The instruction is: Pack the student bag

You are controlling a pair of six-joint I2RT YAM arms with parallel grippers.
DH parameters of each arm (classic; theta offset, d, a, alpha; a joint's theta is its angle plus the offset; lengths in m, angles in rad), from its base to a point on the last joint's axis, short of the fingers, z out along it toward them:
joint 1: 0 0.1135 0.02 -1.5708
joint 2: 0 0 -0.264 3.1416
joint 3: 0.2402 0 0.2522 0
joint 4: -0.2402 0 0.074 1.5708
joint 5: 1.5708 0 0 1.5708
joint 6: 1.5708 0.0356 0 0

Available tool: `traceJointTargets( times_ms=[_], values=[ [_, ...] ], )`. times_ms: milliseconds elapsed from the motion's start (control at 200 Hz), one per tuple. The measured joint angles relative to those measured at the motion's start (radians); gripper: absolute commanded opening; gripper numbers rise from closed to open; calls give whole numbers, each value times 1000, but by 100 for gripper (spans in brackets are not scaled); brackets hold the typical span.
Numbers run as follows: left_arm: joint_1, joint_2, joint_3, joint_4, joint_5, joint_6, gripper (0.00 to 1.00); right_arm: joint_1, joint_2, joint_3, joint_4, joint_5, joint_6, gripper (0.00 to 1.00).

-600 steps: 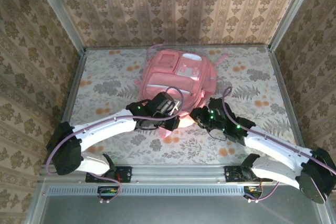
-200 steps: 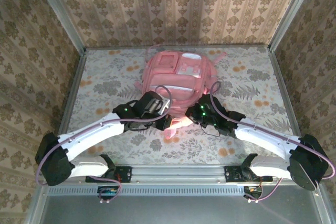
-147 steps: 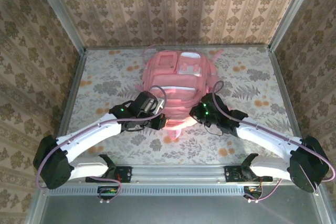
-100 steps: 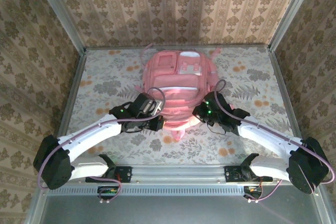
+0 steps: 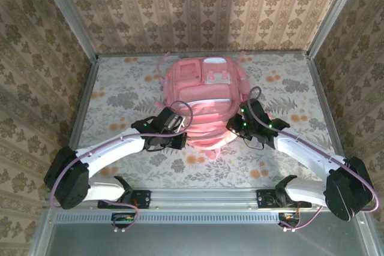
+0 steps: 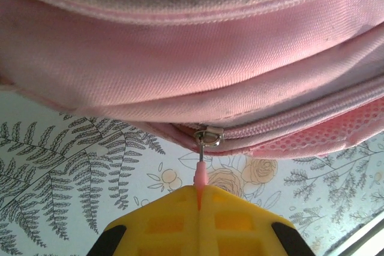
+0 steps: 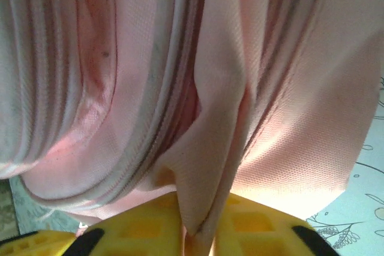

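From above, the student bag lies flat at the middle of the table, front pockets up. The left gripper is at its near left corner and the right gripper at its near right side. From the left wrist, the yellow fingers are closed on the thin pink zip pull, which hangs from the metal slider at the bag's lower seam. From the right wrist, the yellow fingers pinch a fold of fabric beside a zip line. The step in hand looks like working the zip, 1 arm pulling and 1 bracing. The next move calls for a steady pull along the zip track, with the fabric kept taut so the slider does not snag. Against the top view 3 s ago, the 2 grippers have spread apart from the bag's near middle. The bag sits squarer, and its near edge is no longer bunched up between them.
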Motion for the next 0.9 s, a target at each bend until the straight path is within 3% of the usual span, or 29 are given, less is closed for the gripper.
traceJointTargets(
  times_ms=[185, 390, 610, 900],
  values=[
    [-11, 43, 0, 39, 3, 0, 0, -11, 0, 24, -19, -12, -57, 43],
    [-24, 99, 0, 94, 0, -5, 0, -12, -45, 27, -22, -39, -93, 43],
    [-28, 130, 0, 122, -10, -19, 16, -12, -63, 11, -18, -56, -93, 43],
    [-36, 136, -14, 144, -12, -26, 19, -12, -77, -2, -13, -69, -86, 43]
  ],
)
